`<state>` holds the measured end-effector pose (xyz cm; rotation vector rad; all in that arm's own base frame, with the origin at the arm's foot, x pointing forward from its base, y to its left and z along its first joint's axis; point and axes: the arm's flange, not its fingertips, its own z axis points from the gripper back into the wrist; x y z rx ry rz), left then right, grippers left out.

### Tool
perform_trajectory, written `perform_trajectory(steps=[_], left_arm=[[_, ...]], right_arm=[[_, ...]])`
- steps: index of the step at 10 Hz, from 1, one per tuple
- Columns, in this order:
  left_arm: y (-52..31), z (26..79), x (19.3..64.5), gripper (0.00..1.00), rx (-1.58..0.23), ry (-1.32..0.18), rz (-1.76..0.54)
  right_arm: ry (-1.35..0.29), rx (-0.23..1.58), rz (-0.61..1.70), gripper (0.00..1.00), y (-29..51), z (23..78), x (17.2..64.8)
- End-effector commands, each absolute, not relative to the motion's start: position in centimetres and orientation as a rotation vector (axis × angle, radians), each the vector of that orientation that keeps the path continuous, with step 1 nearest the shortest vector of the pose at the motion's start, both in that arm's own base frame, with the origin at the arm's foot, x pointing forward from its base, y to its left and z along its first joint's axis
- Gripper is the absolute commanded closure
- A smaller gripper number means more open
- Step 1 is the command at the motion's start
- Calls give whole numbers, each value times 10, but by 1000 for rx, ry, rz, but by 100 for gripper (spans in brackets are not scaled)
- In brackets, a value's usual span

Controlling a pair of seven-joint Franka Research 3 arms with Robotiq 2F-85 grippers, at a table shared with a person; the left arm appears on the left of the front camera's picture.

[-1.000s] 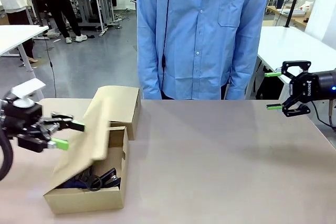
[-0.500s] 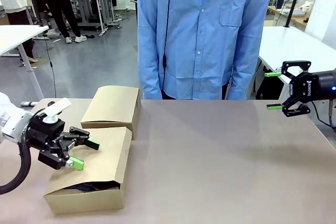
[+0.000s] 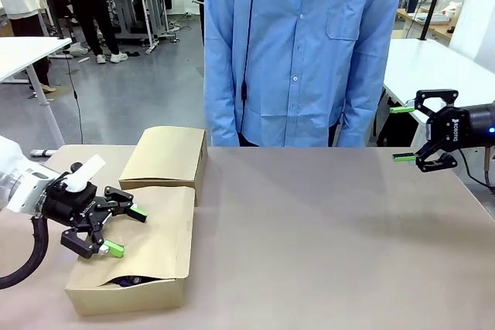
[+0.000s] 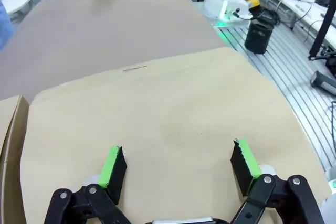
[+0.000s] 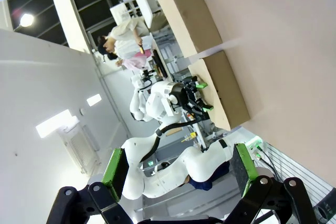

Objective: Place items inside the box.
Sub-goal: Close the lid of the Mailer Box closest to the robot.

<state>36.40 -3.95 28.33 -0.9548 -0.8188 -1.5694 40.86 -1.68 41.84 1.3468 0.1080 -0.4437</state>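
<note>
The cardboard box (image 3: 124,296) sits at the table's front left. Its near flap (image 3: 158,233) lies almost flat over the opening. Through the slit under the flap, a sliver of the dark items (image 3: 128,280) shows; the rest are hidden. My left gripper (image 3: 127,231) is open just over that flap, holding nothing. In the left wrist view its green pads (image 4: 113,163) straddle bare cardboard (image 4: 157,108). My right gripper (image 3: 401,134) hangs open and empty above the table's far right edge. In the right wrist view the right gripper (image 5: 178,165) looks across at the box (image 5: 220,87).
Behind the box, toward the person, sits a second, closed box. A person in a blue shirt (image 3: 298,52) stands at the far edge, hands out of sight. Bare tabletop (image 3: 325,237) stretches between the box and my right gripper.
The near flap has swung down from tilted-up to almost flat over the box, hiding most of the items. My left gripper moved right and down with it. The right arm has not moved.
</note>
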Motion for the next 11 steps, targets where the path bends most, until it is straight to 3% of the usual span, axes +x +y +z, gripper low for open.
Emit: perform_trajectory(steps=[1, 3, 7, 9, 10, 11], left_arm=[[-52, 263, 272, 0, -903, -839, -1550], [-46, 283, 274, 0, -977, -869, -1494], [1, 378, 259, 0, -1298, -963, -1277], [27, 408, 263, 0, -1336, -1021, -833], [45, 413, 270, 0, -1269, -933, -546], [63, 407, 280, 0, -1144, -745, -343]], right_arm=[[91, 1366, -430, 0, -14, 420, 410], [91, 1366, -430, 0, -14, 420, 410], [91, 1366, -430, 0, -14, 420, 410], [91, 1366, -430, 0, -14, 420, 410], [91, 1366, -430, 0, -14, 420, 410], [91, 1366, -430, 0, -14, 420, 410]])
